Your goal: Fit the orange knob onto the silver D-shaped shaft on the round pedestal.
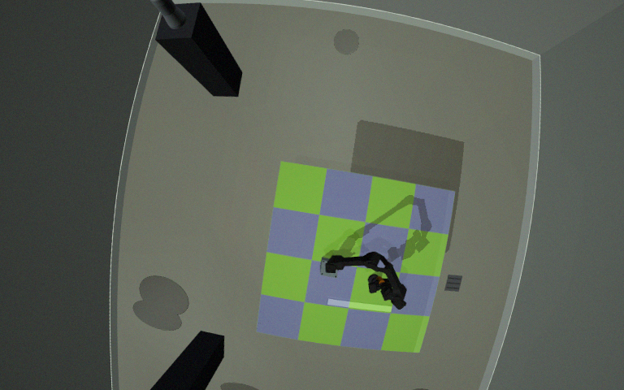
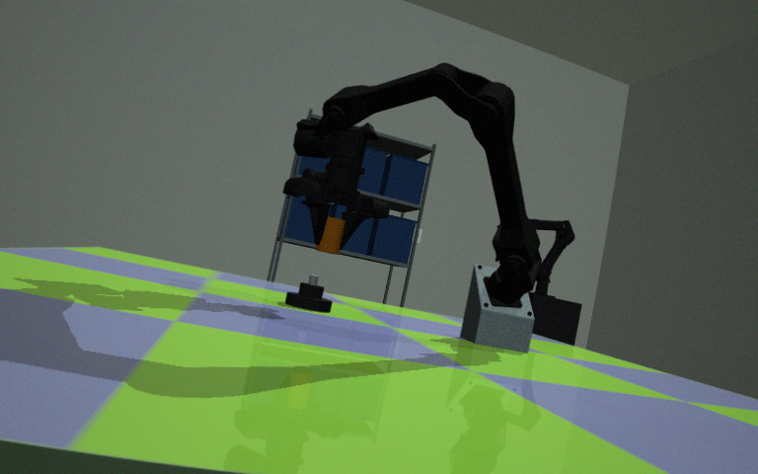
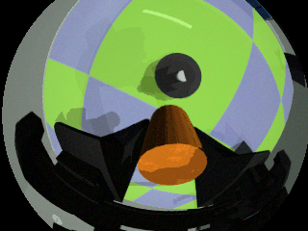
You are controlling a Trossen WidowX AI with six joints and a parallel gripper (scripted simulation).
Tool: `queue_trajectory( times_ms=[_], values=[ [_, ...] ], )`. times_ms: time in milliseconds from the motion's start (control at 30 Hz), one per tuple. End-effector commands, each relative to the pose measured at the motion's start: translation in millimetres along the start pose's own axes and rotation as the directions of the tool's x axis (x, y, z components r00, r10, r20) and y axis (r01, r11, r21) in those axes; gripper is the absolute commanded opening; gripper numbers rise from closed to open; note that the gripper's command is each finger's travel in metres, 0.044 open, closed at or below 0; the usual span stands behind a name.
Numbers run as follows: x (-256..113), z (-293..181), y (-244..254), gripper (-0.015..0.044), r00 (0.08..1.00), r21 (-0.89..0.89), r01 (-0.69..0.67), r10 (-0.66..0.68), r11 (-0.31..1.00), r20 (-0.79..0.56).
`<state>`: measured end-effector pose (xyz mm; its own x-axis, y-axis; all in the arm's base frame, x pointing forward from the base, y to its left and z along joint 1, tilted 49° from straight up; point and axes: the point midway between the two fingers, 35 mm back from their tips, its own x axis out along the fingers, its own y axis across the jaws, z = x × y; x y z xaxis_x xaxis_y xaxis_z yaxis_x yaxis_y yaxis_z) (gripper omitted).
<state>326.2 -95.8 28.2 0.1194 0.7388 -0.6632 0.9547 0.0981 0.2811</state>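
My gripper [image 2: 330, 243] [image 3: 169, 127] is shut on the orange knob [image 1: 380, 280] [image 2: 332, 233] [image 3: 172, 164], holding it near upright in the air. The round dark pedestal [image 2: 308, 302] [image 3: 166, 87] stands on the checkered top, with the short silver shaft [image 2: 313, 279] [image 3: 181, 76] upright on it. In the exterior view the knob hangs above the shaft and a little to its right, with a gap between them. In the wrist view the pedestal shows beyond the knob. The knob's underside and hole are hidden. The shaft's flat side is too small to make out. The top view does not show the pedestal clearly.
The arm's grey base block [image 1: 327, 267] [image 2: 497, 324] stands on the checkered top [image 1: 301, 185] [image 2: 606, 393], right of the pedestal in the exterior view. A shelf rack with blue bins [image 2: 405, 181] and a second dark arm [image 2: 555, 258] are in the background.
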Motion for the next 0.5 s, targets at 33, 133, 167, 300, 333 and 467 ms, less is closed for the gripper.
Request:
queue_trajectory(
  times_ms=[33, 133, 167, 300, 333, 467],
  values=[
    [5, 17, -3, 0.0000, 1.000, -0.005, -0.001, 0.001, 1.000, 0.005],
    [8, 26, -5, 0.0000, 1.000, -0.005, -0.001, 0.001, 1.000, 0.004],
    [9, 28, -5, 0.0000, 1.000, -0.005, -0.001, 0.001, 1.000, 0.004],
    [15, 40, -8, 0.0000, 1.000, -0.005, -0.001, 0.001, 1.000, 0.004],
    [16, 43, -9, 0.0000, 1.000, -0.006, -0.001, 0.001, 1.000, 0.004],
    [19, 50, -11, 0.0000, 1.000, -0.006, -0.001, 0.001, 1.000, 0.004]
  ],
)
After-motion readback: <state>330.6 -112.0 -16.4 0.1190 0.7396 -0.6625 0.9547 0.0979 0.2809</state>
